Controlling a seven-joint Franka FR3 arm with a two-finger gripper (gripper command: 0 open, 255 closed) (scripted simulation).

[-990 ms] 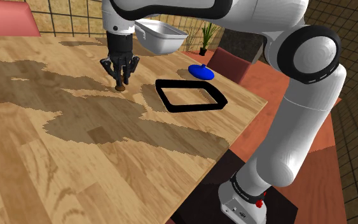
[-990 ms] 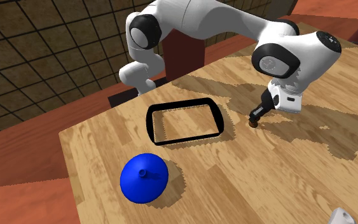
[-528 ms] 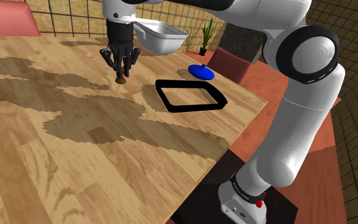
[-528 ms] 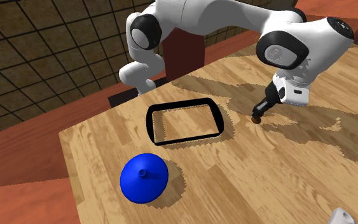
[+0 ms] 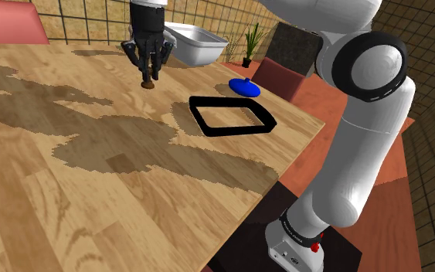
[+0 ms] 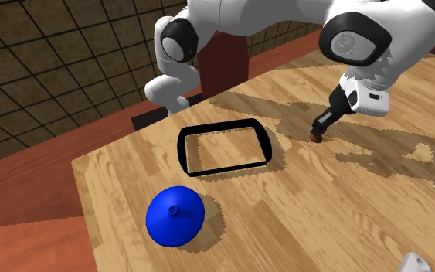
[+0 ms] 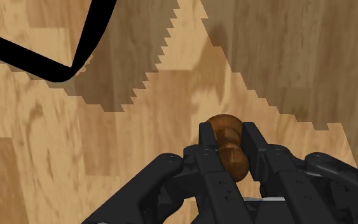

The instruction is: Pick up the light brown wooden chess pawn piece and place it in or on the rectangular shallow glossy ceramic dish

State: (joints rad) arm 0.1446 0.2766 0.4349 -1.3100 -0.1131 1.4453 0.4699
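White arm [image 5: 366, 116] rises steeply, bends high, reaches toward shoulder view's upper left. Black gripper [image 5: 150, 76] points straight down (wrist vertical), fingers [image 7: 206, 137] pressed against brown pawn [image 7: 226, 127], clasping it.

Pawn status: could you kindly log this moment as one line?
claw: shut on pawn | pawn: not yet in dish | dish: empty

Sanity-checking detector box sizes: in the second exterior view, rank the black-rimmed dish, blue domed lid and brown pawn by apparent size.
1. black-rimmed dish
2. blue domed lid: nearer the camera, so the true gap to the dish may be wider
3. brown pawn: clearly the smallest
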